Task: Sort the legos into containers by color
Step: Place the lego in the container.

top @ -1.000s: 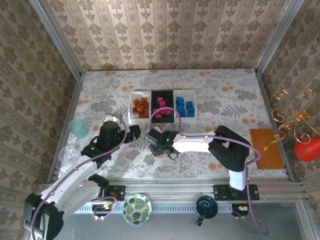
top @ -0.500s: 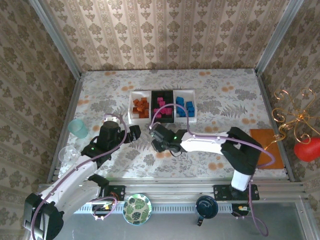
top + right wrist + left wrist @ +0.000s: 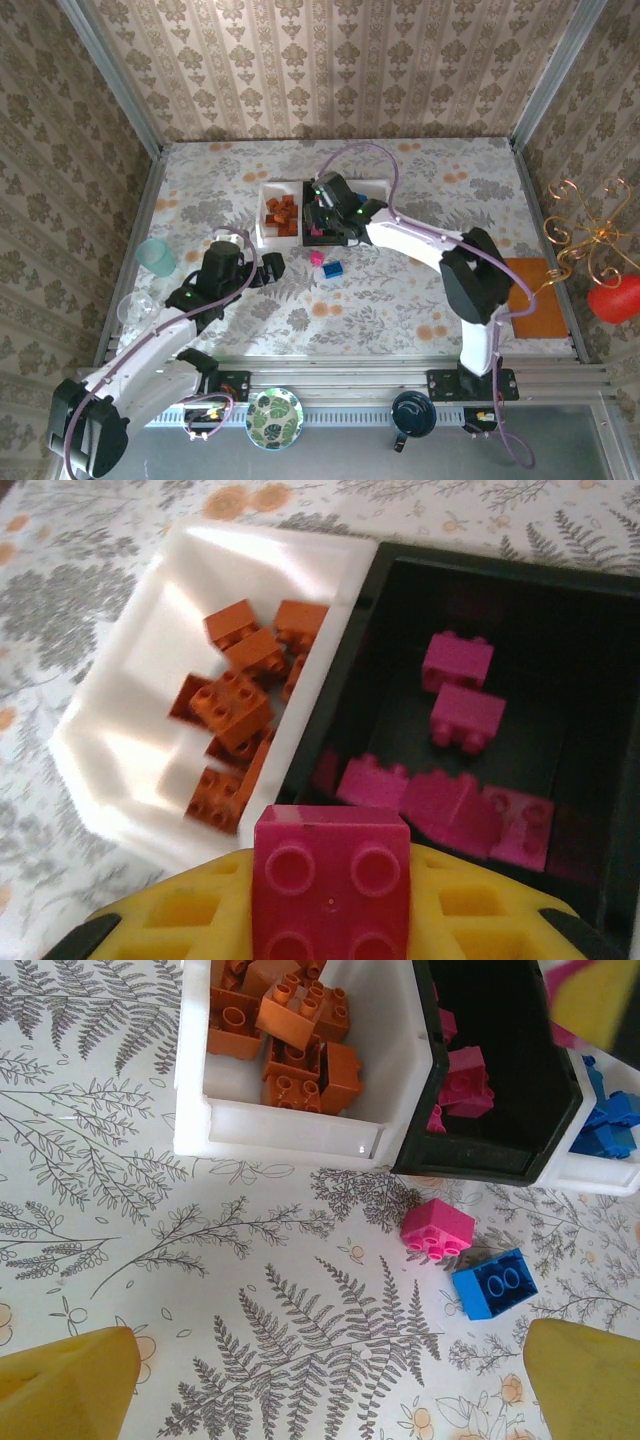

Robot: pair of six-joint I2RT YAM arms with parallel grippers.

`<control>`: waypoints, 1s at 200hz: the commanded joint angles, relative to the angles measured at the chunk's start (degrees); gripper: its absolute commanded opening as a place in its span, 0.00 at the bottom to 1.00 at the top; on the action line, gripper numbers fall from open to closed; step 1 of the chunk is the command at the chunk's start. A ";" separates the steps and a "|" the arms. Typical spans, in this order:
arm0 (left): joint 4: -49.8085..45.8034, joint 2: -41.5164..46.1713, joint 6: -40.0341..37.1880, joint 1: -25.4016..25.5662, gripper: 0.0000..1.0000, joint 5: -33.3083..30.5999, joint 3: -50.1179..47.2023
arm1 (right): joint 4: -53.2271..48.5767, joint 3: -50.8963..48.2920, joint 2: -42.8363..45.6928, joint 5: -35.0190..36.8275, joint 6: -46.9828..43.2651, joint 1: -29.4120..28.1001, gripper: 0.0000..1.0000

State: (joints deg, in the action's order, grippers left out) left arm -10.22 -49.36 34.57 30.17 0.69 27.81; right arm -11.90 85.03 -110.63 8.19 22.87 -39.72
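Pink brick (image 3: 331, 880) clenched in the right claw (image 3: 330, 920) looks light, stiff and slick, best pinched across flat sides; left claw (image 3: 325, 1390) gapes empty

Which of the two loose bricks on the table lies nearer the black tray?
The loose pink brick: it lies just in front of the black tray's near wall, while the blue brick sits beside it, farther out on the table.
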 commanded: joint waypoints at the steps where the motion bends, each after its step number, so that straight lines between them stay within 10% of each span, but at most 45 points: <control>1: 0.38 -0.36 -0.03 0.72 0.99 1.07 -0.13 | -6.33 7.17 -4.74 4.09 -0.06 0.24 0.28; 39: 0.79 -1.04 0.06 1.29 0.99 1.15 -0.39 | -12.09 15.59 -10.63 6.42 2.61 1.70 0.34; 87: 1.59 -2.19 -0.33 1.86 1.00 1.77 -0.12 | -11.31 16.18 -9.37 4.83 3.41 1.98 0.67; 200: 10.35 -29.05 -6.50 12.26 0.77 -0.62 12.44 | 1.66 -22.28 21.51 4.54 8.28 -0.01 0.71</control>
State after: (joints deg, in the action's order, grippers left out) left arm -4.32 -72.55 30.85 41.21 0.89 35.70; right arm -12.60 68.77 -94.19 11.77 28.58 -39.79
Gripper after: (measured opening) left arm 0.779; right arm 0.710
